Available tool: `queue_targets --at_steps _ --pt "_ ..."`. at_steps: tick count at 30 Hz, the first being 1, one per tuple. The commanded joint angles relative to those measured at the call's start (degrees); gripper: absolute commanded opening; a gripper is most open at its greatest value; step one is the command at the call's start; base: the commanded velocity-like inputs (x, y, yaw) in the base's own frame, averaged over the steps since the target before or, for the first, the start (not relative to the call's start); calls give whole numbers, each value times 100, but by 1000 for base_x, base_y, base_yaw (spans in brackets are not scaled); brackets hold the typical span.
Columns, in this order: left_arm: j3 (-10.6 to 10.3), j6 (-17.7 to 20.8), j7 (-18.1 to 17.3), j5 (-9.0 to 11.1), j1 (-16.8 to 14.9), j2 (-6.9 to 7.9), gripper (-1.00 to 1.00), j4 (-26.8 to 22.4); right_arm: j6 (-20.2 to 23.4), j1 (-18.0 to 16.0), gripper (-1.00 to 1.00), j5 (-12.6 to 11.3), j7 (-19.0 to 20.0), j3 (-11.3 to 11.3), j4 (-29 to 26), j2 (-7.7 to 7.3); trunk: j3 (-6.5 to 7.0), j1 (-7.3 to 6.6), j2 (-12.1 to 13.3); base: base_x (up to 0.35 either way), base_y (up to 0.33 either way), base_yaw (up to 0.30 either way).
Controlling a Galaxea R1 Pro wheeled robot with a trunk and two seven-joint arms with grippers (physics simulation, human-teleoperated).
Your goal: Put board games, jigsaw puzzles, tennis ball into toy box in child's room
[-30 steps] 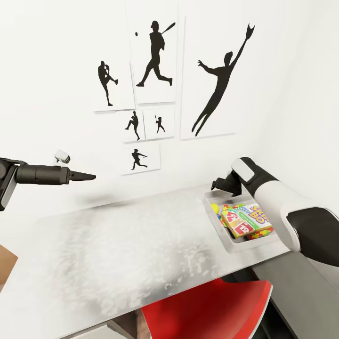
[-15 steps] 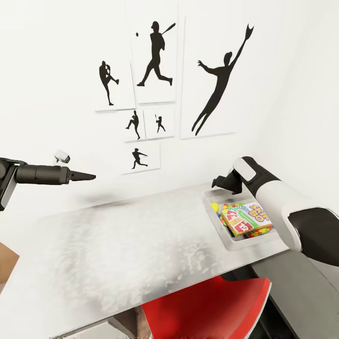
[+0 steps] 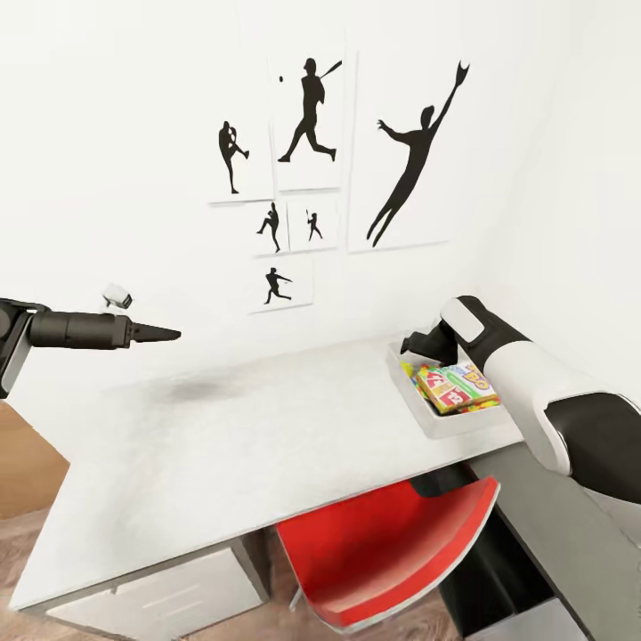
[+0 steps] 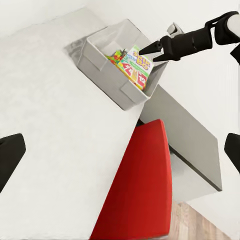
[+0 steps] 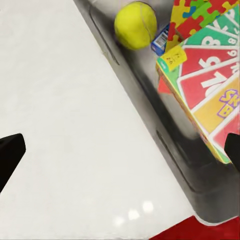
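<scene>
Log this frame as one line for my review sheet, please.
toy box: holds tennis ball, board game, jigsaw puzzle | left hand: above table | right hand: over box, empty | chair: under table

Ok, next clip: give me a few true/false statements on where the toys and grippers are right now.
1. The tennis ball lies inside the toy box. True.
2. A board game lies flat on the bare table beside the box. False: it lies in the box, on top of the other toys.
3. The right gripper holds a game. False: it hangs at the box's rim with nothing between its fingers.
4. The left gripper hovers above the table, apart from the box. True.
5. A red chair is pushed under the table's edge. True.
6. The box sits in the middle of the table. False: it sits at the end by the right arm.
</scene>
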Motion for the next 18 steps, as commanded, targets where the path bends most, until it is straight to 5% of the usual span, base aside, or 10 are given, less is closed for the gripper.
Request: queue_targets --at_steps 1,18 --pt "-20 61 1 38 -7 8 100 3 16 -6 100 -61 -45 37 -8 -4 -12 1 -14 -296 70 0" --pt "-26 61 -5 38 -3 34 100 3 16 -9 100 -60 -47 33 -92 -8 68 1 -14 -238 73 -22"
